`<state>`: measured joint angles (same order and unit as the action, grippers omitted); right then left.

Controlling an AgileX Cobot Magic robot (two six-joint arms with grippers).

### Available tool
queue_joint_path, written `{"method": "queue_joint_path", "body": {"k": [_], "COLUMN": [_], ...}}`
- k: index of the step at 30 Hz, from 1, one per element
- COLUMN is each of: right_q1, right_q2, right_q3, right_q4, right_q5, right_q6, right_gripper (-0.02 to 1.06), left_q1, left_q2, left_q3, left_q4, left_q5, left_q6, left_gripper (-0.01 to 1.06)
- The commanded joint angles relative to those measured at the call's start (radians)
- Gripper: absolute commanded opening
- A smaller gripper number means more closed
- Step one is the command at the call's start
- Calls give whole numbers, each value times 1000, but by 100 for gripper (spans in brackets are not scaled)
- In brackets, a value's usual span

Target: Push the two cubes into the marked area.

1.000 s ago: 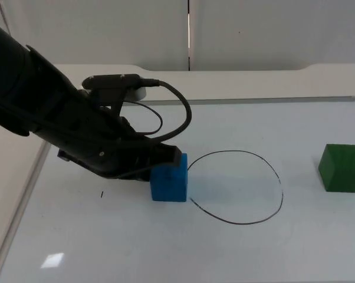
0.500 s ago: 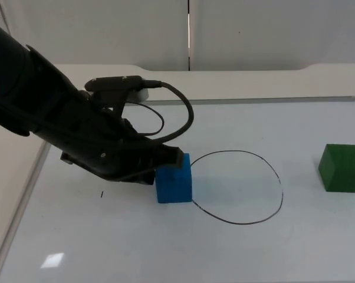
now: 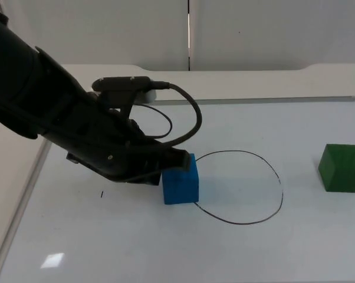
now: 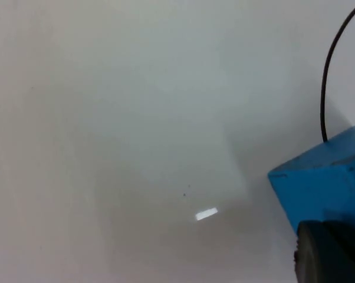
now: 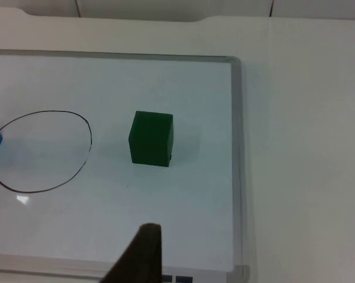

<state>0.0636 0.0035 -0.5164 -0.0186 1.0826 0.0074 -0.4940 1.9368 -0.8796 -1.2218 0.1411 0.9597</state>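
Blue cube (image 3: 181, 187): nudged rightward, now touching the circle's (image 3: 276, 177) left edge, not inside. Left gripper (image 3: 173, 160) against it; I can't tell its finger state. Green cube (image 3: 342, 168): right of circle, apart. Right arm waits.

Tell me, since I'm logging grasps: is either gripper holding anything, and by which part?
Nothing is held. The left gripper presses the blue cube's side; the green cube sits untouched.
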Motion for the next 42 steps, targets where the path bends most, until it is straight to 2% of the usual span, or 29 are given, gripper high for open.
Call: {"method": "queue_joint_path", "body": {"k": [1,19,30,42], "right_q1": [3,3,3,3], "right_q2": [-4,-4,-4,-4], "right_q3": [2,2,2,2], "right_q4": [-2,-2,-2,-2], "right_q5": [-5,-5,-5,-5], "right_q6": [4,4,4,4], "right_gripper": [105,105,105,105], "left_q1": [-6,-7,-8,-56], "left_q2": [-1,4,72,80], "left_q3": [-4,-4,-49,-72], "left_q4": [-18,-23,-23,-23], "left_q5": [5,26,55,56], "left_q6": [3,3,3,3], "left_gripper": [0,0,0,0]}}
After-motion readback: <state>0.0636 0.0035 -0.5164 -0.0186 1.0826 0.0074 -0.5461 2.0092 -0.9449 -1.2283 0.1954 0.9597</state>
